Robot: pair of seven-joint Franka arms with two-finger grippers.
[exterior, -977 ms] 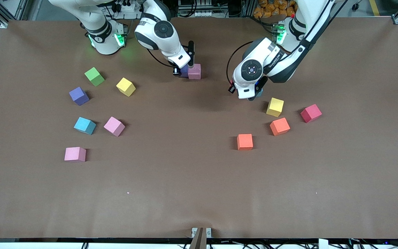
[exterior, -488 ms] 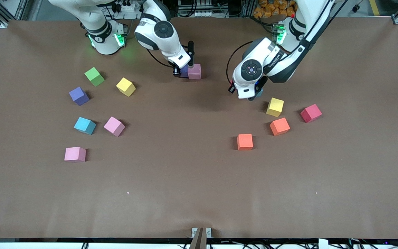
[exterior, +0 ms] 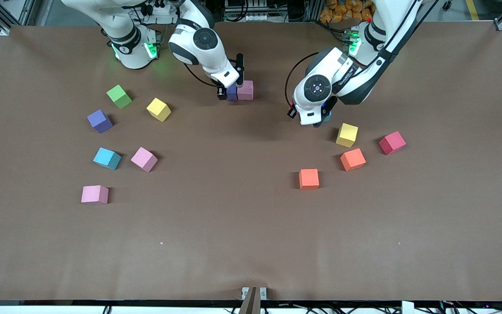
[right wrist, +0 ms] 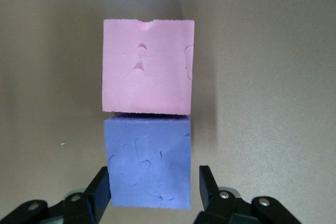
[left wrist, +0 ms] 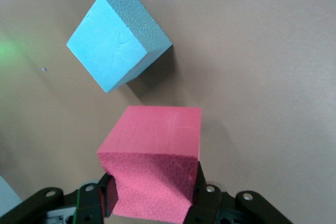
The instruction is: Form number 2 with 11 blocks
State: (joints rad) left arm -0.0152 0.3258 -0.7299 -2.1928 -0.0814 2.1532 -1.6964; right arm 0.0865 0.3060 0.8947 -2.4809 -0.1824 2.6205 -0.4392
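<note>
Two cubes sit joined at twelve o'clock on the surface (exterior: 233, 218): a pink cube (right wrist: 148, 66) and a purple cube (right wrist: 147, 171), faces touching and edges roughly in line. Your right gripper (right wrist: 155, 192) straddles the purple cube with its fingers spread. One finger looks just clear of the foam, while the other may be brushing it. Lift straight up so that nothing drags the pair apart.

Your left gripper (left wrist: 152, 203) pinches a red cube (left wrist: 155, 156) in the air, over a blue cube (left wrist: 113, 40) that lies skewed on the surface at about two o'clock. Carry the red cube across to the pair, square it to their edges and set it flush before you let go.

Most of the other cubes lie scattered around nine and three o'clock. Leave the green cube (exterior: 119, 96) and both yellow cubes (exterior: 158, 109) alone. The brown surface is bare through its middle and toward six o'clock, with frame rails and cables along twelve o'clock.
</note>
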